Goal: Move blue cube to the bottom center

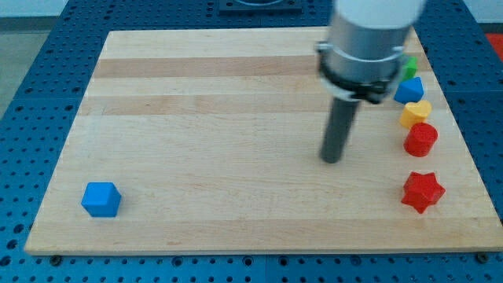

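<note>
The blue cube sits near the bottom left corner of the wooden board. My tip is right of the board's centre, far to the right of the blue cube and slightly above its level. The rod hangs from the grey arm at the view's top right. The tip touches no block.
A column of blocks stands along the board's right edge: a green block partly hidden by the arm, a blue block, a yellow heart-like block, a red round block and a red star.
</note>
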Motion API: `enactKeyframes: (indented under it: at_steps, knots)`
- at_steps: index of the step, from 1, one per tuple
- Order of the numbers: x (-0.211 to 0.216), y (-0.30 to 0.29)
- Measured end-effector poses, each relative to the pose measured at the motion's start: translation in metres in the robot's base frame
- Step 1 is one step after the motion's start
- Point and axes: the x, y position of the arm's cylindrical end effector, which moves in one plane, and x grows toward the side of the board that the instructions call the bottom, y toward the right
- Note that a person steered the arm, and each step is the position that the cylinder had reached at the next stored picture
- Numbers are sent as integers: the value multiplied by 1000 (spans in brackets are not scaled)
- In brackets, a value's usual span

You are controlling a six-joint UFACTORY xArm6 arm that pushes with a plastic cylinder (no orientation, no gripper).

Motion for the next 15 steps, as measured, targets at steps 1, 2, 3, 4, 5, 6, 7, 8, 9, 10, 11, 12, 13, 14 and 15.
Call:
enactKeyframes:
  at_steps: [1, 2, 3, 4, 5, 6, 7, 8, 9, 10, 11, 12, 13, 14, 15]
  knots:
    - [0, -59]
    - [0, -82]
    - [0, -142]
    - [0, -213]
    - [0, -288]
    - [4, -346]
    - [17, -372]
    - [35, -372]
    - [59, -370]
    - [69, -353]
    - [69, -321]
    - [76, -285]
    - [83, -250]
    - [84, -219]
    - [84, -196]
